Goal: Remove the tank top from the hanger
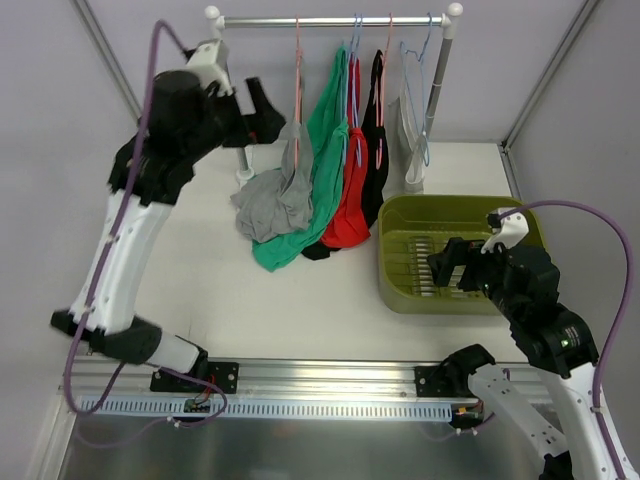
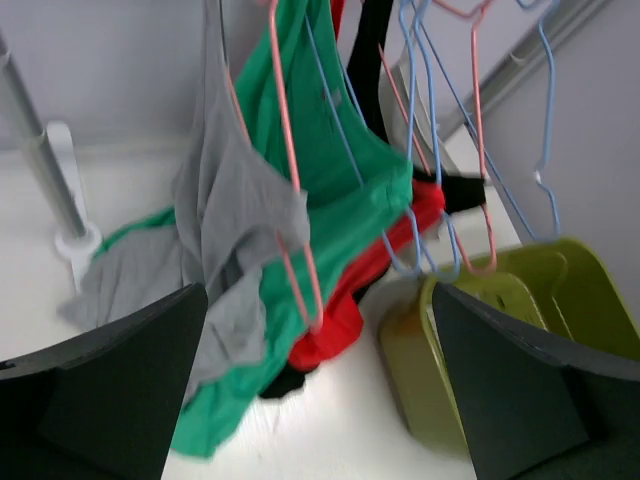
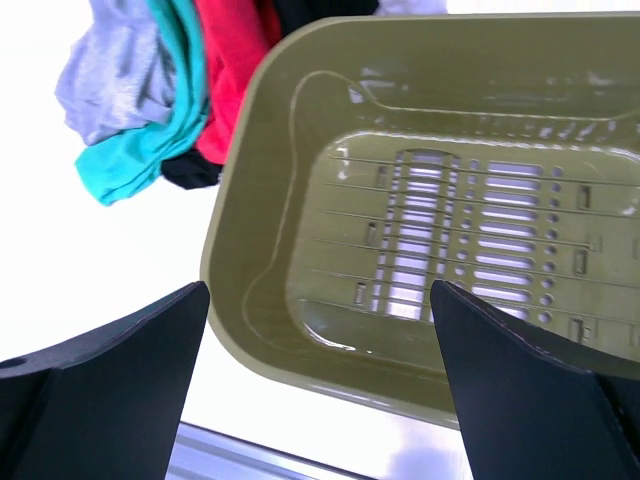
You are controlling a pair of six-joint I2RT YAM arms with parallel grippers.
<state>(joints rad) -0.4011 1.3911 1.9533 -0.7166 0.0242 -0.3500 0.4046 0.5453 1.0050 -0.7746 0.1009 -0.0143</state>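
Several tank tops hang from hangers on a white rail (image 1: 330, 20) at the back: grey (image 1: 272, 200) on a pink hanger (image 1: 298, 70), then green (image 1: 325, 150), red (image 1: 350, 200), black and white. Their lower ends rest on the table. My left gripper (image 1: 262, 108) is open and empty, raised just left of the grey top. In the left wrist view the grey top (image 2: 215, 220), pink hanger (image 2: 290, 170) and green top (image 2: 345, 150) hang ahead of the open left gripper (image 2: 320, 292). My right gripper (image 1: 450, 268) is open and empty over the olive basket (image 1: 400, 290).
The olive basket (image 3: 250, 220) stands empty at the right of the table. A white top hangs on a blue hanger at the rail's right end. The rail's white posts (image 1: 243, 165) stand on the table. Metal frame bars run along the back corners.
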